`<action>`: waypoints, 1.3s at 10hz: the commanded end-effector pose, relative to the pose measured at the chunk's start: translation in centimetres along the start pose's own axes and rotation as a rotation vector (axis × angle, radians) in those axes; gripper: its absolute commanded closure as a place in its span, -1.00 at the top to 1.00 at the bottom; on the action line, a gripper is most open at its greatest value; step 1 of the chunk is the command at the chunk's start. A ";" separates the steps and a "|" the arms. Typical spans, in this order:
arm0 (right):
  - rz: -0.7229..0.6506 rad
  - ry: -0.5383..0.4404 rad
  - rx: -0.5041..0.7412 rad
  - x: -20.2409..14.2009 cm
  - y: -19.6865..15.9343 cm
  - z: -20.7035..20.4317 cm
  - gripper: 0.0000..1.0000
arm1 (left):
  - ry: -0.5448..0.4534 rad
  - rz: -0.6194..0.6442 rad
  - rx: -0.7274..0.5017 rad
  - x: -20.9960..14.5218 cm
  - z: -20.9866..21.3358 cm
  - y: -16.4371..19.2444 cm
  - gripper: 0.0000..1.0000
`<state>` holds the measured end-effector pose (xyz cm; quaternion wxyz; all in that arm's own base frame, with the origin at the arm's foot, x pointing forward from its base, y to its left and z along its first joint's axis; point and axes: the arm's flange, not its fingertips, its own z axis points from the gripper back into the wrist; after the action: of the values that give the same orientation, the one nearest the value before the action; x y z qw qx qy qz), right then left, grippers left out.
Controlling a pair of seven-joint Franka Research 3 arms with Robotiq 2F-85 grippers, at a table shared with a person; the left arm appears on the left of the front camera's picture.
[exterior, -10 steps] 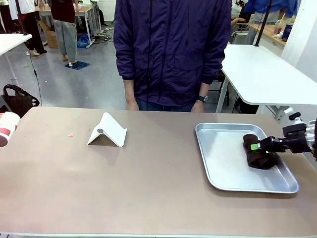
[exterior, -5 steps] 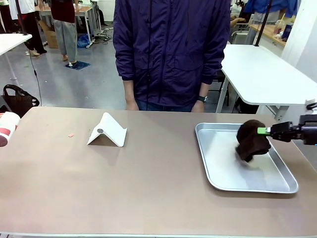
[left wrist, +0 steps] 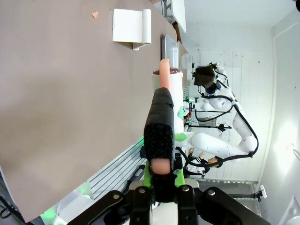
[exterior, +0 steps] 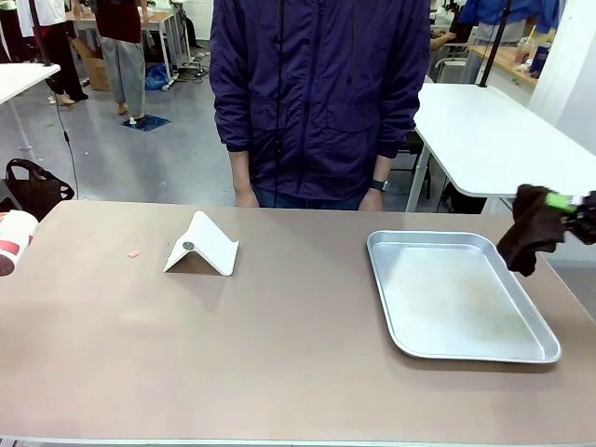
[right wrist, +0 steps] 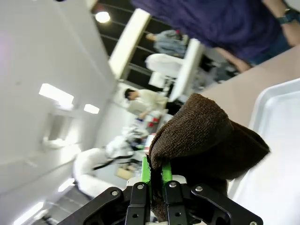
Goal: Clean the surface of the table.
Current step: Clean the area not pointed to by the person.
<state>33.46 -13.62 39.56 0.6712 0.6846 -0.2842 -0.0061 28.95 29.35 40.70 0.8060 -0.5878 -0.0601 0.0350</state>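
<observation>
We count one table (exterior: 279, 372), spanning the foreground: heavy, stiff and smooth, we judge, to be wiped rather than gripped. On it sit one tray (exterior: 470, 356), one white stand (exterior: 203, 244) and one crumb (exterior: 133, 253). Our right gripper (right wrist: 156, 172) pinches one soft cloth (exterior: 529, 231) by its bunched top, raised beside the tray. Our left gripper (left wrist: 161, 168) is clamped tight.

I see the taupe worktop (exterior: 279, 363) carrying a silver tray (exterior: 456, 298) at right, a white folded stand (exterior: 205, 244) and a pink scrap (exterior: 133, 253) at left.
</observation>
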 end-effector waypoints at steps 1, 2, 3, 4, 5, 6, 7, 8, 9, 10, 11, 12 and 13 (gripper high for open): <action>-0.074 0.045 0.095 -3.5 4.3 3.2 -0.79 | -0.014 0.008 -0.007 -0.1 -0.2 -0.5 -0.60; -0.042 0.116 0.098 -4.7 5.5 4.7 -0.79 | -0.014 0.008 -0.007 -0.1 -0.2 -0.5 -0.60; -0.037 0.196 0.102 -6.1 6.6 5.9 -0.79 | -0.014 0.008 -0.007 -0.1 -0.2 -0.5 -0.60; -0.022 0.269 0.115 -7.6 7.7 7.0 -0.79 | -0.014 0.008 -0.007 -0.1 -0.2 -0.5 -0.60; -0.019 0.297 0.103 -8.6 8.4 7.4 -0.79 | -0.014 0.008 -0.007 -0.1 -0.2 -0.5 -0.60; -0.008 0.357 0.074 -9.5 8.9 7.3 -0.79 | -0.014 0.008 -0.007 -0.1 -0.2 -0.5 -0.60; -0.006 0.382 0.060 -9.6 9.0 6.9 -0.79 | -0.014 0.008 -0.007 -0.1 -0.2 -0.5 -0.60; -0.053 0.310 0.083 -8.5 8.3 7.4 -0.79 | -0.014 0.008 -0.007 -0.1 -0.2 -0.5 -0.60; -0.053 0.310 0.083 -8.5 8.3 7.4 -0.79 | -0.014 0.008 -0.007 -0.1 -0.2 -0.5 -0.60; -0.053 0.310 0.083 -8.5 8.3 7.4 -0.79 | -0.014 0.008 -0.007 -0.1 -0.2 -0.5 -0.60; -0.053 0.310 0.083 -8.5 8.3 7.4 -0.79 | -0.014 0.008 -0.007 -0.1 -0.2 -0.5 -0.60; -0.053 0.310 0.083 -8.5 8.3 7.4 -0.79 | -0.014 0.008 -0.007 -0.1 -0.2 -0.5 -0.60; -0.053 0.310 0.083 -8.5 8.3 7.4 -0.79 | -0.014 0.008 -0.007 -0.1 -0.2 -0.5 -0.60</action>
<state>20.05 -16.56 42.93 0.6846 0.7063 -0.1509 0.0989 28.94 29.34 40.71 0.8060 -0.5878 -0.0602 0.0350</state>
